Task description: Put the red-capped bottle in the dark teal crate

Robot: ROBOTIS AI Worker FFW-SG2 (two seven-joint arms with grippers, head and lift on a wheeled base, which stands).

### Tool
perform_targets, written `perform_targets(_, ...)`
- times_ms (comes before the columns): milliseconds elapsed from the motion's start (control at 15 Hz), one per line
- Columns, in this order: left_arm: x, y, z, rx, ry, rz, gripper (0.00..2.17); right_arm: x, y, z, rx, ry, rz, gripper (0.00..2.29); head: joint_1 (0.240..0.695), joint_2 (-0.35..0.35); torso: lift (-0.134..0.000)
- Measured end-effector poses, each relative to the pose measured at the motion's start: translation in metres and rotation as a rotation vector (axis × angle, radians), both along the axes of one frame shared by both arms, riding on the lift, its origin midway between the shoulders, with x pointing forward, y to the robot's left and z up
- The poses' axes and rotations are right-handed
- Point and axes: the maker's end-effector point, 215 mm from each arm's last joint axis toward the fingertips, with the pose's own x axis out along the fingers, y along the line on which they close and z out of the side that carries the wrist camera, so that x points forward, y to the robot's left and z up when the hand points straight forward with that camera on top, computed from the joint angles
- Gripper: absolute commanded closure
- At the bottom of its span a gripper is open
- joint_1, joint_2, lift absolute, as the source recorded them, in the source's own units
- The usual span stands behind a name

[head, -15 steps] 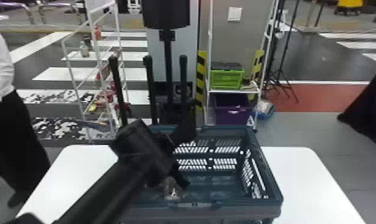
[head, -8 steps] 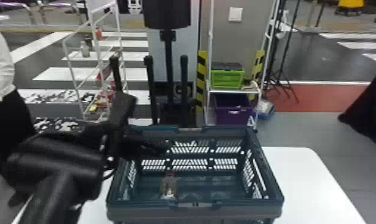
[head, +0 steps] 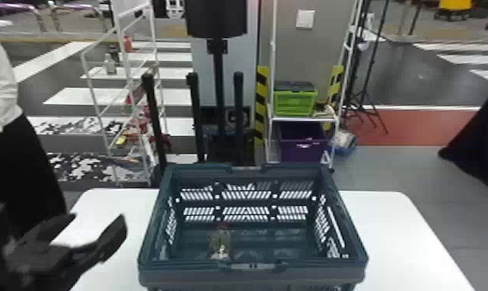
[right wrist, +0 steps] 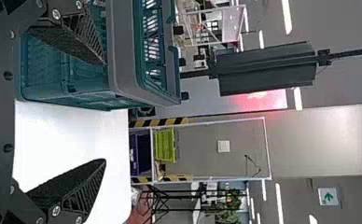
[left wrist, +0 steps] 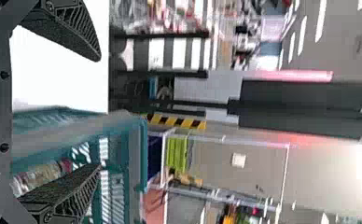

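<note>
1. The placing looks done: the red-capped bottle (head: 220, 243) is inside the dark teal crate (head: 185, 275), left of its middle and near the wall closest to the robot, with its red cap (head: 223, 224) at the far end in the head view; whether it stands or leans I cannot tell
2. The left gripper (head: 98, 217) is outside the crate on its left, above the white table (head: 401, 232), its two fingers spread well apart with nothing between them
3. The right gripper (right wrist: 105, 112) is by the crate's right side, its fingers parted too and holding nothing
4. The step in hand, as I judge it, is the finish after release; the next move calls for little more than bringing the left arm to rest, wide of the crate
5. What stands in the way is the crate's left wall, between the left gripper and the bottle; a low sweep inward could knock the rim and nudge the crate or topple the bottle
6. Beyond the table are a white shelf rack (head: 301, 120) with a lime green crate (head: 294, 102) and a purple bin (head: 302, 144), a second white rack (head: 129, 83) holding small bottles, and black upright posts (head: 194, 116); none of them looks likely to hinder the arms
</note>
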Motion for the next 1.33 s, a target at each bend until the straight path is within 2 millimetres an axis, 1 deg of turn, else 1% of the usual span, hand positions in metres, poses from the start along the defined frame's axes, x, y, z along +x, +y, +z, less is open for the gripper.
perform_targets(133, -0.038, 0.007, -0.007, 0.020, -0.092, 0.036, 0.09, 0.002, 0.000, 0.002, -0.004, -0.002, 0.007, 0.15, 0.499, 0.000, 0.000)
perform_targets(200, -0.058, 0.009, -0.016, 0.028, -0.136, 0.041, 0.09, 0.003, 0.001, 0.002, -0.005, -0.003, 0.012, 0.15, 0.499, 0.000, 0.000)
perform_targets(400, -0.108, 0.013, -0.059, 0.047, -0.181, 0.069, 0.09, 0.003, 0.004, 0.002, -0.006, -0.003, 0.022, 0.15, 0.499, 0.000, 0.000)
perform_targets(467, -0.119, 0.011, -0.067, 0.054, -0.195, 0.088, 0.09, 0.002, 0.005, 0.002, -0.007, -0.002, 0.025, 0.15, 0.499, 0.000, 0.000)
perform_targets(533, -0.130, 0.005, -0.074, 0.070, -0.212, 0.097, 0.09, 0.001, 0.007, 0.001, -0.006, 0.000, 0.028, 0.15, 0.499, 0.000, 0.000)
perform_targets(600, -0.137, -0.003, -0.078, 0.089, -0.222, 0.098, 0.09, -0.001, 0.009, 0.001, -0.007, 0.001, 0.032, 0.15, 0.499, 0.000, 0.000)
perform_targets(733, -0.149, -0.026, -0.091, 0.114, -0.220, 0.079, 0.09, -0.004, 0.014, 0.000, -0.007, 0.002, 0.042, 0.15, 0.499, 0.000, 0.000)
perform_targets(800, -0.154, -0.033, -0.097, 0.117, -0.211, 0.078, 0.09, -0.004, 0.017, 0.000, -0.006, 0.003, 0.046, 0.15, 0.499, 0.000, 0.000)
perform_targets(1000, -0.162, -0.038, -0.110, 0.117, -0.186, 0.086, 0.09, -0.005, 0.021, -0.001, -0.003, 0.001, 0.056, 0.15, 0.499, 0.000, 0.000)
perform_targets(1133, -0.165, -0.038, -0.114, 0.117, -0.173, 0.088, 0.09, -0.005, 0.022, -0.001, -0.001, -0.002, 0.058, 0.15, 0.499, 0.000, 0.000)
perform_targets(1333, -0.166, -0.044, -0.119, 0.106, -0.162, 0.086, 0.09, -0.006, 0.024, 0.000, 0.001, -0.007, 0.060, 0.15, 0.499, 0.000, 0.000)
